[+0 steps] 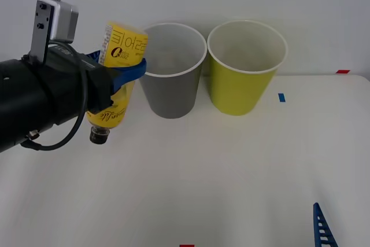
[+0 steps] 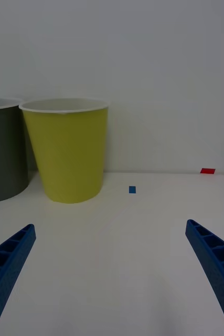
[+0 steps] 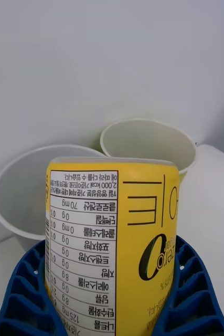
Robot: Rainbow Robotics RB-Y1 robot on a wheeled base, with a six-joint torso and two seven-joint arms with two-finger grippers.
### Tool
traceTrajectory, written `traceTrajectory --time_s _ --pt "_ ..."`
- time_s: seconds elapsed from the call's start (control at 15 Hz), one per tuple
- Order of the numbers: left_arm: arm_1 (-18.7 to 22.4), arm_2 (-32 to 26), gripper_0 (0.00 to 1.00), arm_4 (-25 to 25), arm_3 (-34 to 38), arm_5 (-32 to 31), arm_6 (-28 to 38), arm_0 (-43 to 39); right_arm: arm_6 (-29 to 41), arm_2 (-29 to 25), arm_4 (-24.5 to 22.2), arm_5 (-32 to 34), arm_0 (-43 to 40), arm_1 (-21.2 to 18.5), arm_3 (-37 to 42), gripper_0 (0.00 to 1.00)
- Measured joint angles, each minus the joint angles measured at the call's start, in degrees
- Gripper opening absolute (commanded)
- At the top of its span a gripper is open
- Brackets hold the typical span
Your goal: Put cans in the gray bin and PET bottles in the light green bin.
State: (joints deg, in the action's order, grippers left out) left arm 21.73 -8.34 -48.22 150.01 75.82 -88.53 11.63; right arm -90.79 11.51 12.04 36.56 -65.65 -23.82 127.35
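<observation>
Two round bins stand side by side at the back of the white bench (image 1: 231, 177): the gray bin (image 1: 170, 93) on the left and the light green bin (image 1: 240, 88) on the right, rims nearly touching. Your left hand (image 1: 124, 70) is raised off the bench just left of the gray bin, its blue ribbed fingers (image 3: 193, 283) clamped around the PET bottle (image 1: 118, 79), which hangs upside down and slightly tilted, black cap pointing at the bench and base uppermost. In the left wrist view the yellow label reads inverted, and both bin mouths lie beyond it, the gray one nearer. Your right hand (image 2: 109, 273) waits well above the bench, in front of the bins on the right side, fingers spread wide apart and holding nothing. The main risk, as I judge it, is the wrong bin: the bottle belongs in the light green one, yet the gray mouth is closest, so letting go too soon would drop it there. To reach the green bin you must carry the bottle across the gray rim, and the hanging cap could catch that rim and tip the bin if you travel too low. The fingers hold a smooth, rounded label, so the bottle may slip or swing on a sudden stop. Releasing off-centre could bounce it from the white rim onto the bench
</observation>
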Motion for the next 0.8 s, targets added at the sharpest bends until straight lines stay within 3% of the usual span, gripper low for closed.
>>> traceTrajectory --time_s 0.47,0.8 --pt "-5.45 0.34 0.00 3.22 -0.75 -0.54 0.03 10.65 0.00 0.00 0.00 0.00 0.00 0.00 0.00 1.00" --pt "-6.86 3.41 0.00 7.31 -10.44 -0.81 0.34 22.12 0.00 0.00 0.00 0.00 0.00 0.00 0.00 1.00"
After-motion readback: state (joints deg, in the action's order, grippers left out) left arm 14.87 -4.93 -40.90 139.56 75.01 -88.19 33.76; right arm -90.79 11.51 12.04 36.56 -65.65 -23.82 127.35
